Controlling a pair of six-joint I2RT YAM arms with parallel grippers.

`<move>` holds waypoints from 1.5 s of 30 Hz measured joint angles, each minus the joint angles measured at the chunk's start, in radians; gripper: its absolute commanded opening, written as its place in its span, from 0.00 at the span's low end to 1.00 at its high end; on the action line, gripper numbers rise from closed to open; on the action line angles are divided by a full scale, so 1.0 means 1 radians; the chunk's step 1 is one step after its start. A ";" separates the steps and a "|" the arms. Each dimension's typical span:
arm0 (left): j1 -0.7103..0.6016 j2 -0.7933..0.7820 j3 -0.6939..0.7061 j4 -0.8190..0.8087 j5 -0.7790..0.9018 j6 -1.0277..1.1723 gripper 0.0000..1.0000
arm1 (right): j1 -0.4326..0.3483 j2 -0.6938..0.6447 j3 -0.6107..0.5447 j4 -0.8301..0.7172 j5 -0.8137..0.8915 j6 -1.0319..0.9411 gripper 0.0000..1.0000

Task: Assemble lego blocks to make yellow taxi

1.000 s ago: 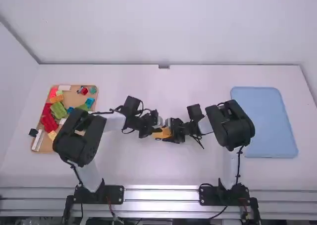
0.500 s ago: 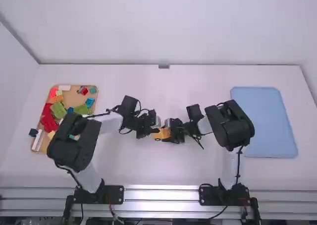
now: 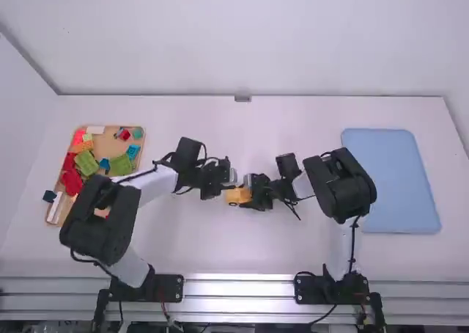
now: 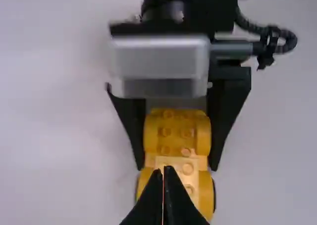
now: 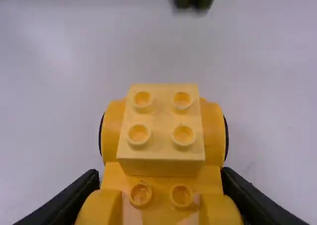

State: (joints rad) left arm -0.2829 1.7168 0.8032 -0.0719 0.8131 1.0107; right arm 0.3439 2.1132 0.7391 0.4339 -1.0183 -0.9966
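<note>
Tray (image 3: 109,139): red, green, blue blocks (image 3: 86,163) | left gripper (image 3: 232,179): clenched | right gripper (image 3: 246,194): grasping yellow taxi (image 5: 161,133)

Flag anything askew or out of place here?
One stray: a dark block at the tray's left edge juts out past the rim, so it looks misplaced. The yellow car between the right arm's jaws shows no damage, and its paler top block looks roughly square.
</note>
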 measured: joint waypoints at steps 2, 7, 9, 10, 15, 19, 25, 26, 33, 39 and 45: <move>0.000 0.027 -0.005 0.005 0.011 0.000 0.02 | 0.000 0.000 0.000 0.000 0.000 0.003 0.54; 0.000 0.103 -0.006 0.080 0.043 -0.023 0.02 | 0.000 0.000 0.000 0.000 0.001 0.004 0.54; 0.000 0.115 -0.005 0.089 0.057 -0.045 0.02 | 0.000 0.000 0.000 -0.001 0.001 0.004 0.54; 0.000 0.115 -0.005 0.086 0.057 -0.047 0.02 | 0.000 0.000 0.000 -0.001 0.001 0.003 0.54; 0.000 0.129 0.011 0.060 0.064 -0.069 0.02 | 0.000 0.000 0.000 -0.003 0.000 0.003 0.54; 0.005 0.146 0.017 0.063 0.078 -0.100 0.02 | -0.001 0.000 0.000 -0.004 0.000 0.006 0.54; 0.005 0.148 0.002 0.100 0.082 -0.148 0.02 | -0.001 0.000 0.000 -0.004 0.000 0.006 0.54; 0.005 0.148 0.002 0.100 0.081 -0.151 0.02 | -0.001 0.000 0.000 -0.004 0.000 0.006 0.54; 0.005 0.148 0.009 0.085 0.085 -0.169 0.02 | -0.001 0.000 0.000 -0.004 0.000 0.006 0.54; 0.005 0.085 0.042 -0.049 0.029 -0.116 0.02 | 0.001 0.000 0.000 -0.003 0.000 0.003 0.54; 0.005 -0.084 0.092 -0.067 -0.100 -0.164 0.27 | 0.000 0.000 0.000 -0.001 0.000 0.003 0.55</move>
State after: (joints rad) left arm -0.2783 1.6333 0.8951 -0.1390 0.7132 0.8463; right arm 0.3439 2.1132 0.7391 0.4328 -1.0180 -0.9936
